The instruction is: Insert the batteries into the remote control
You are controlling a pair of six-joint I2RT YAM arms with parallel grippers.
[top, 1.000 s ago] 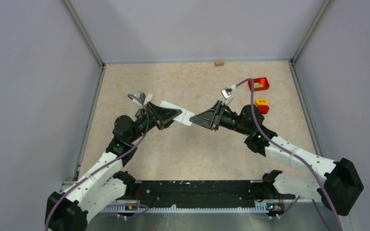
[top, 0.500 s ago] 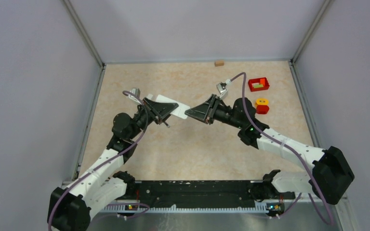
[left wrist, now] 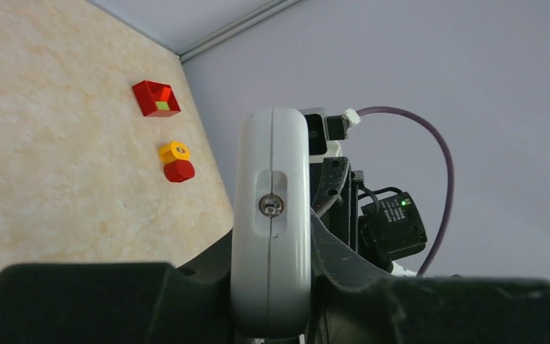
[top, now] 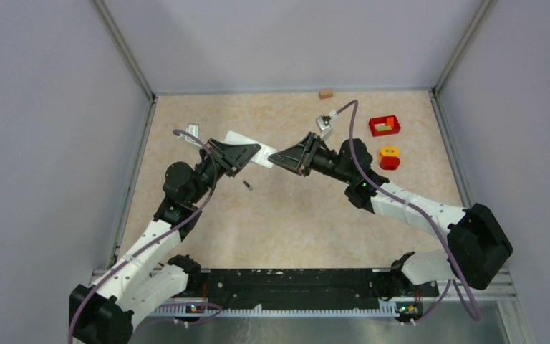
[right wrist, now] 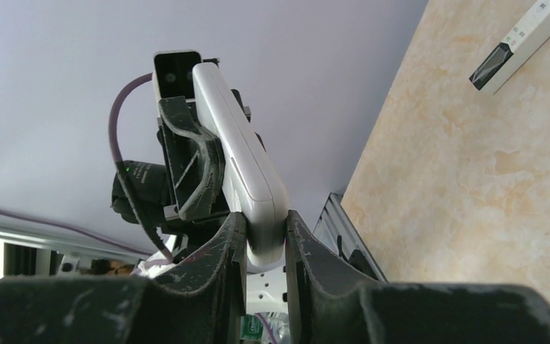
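The white remote control is held in the air between both grippers, above the back middle of the table. My left gripper is shut on one end; in the left wrist view the remote stands edge-on between its jaws. My right gripper is shut on the other end; in the right wrist view the remote runs away from its jaws. One small dark slim battery lies on the table below the left gripper. Other batteries are out of view.
A longer white bar with a dark end lies on the table in the right wrist view. A red box and a yellow-and-red piece sit at the back right. A small brown block lies by the back wall.
Both grippers carried the remote back and to the left together. The small dark battery on the table, covered before, now shows below the left gripper.
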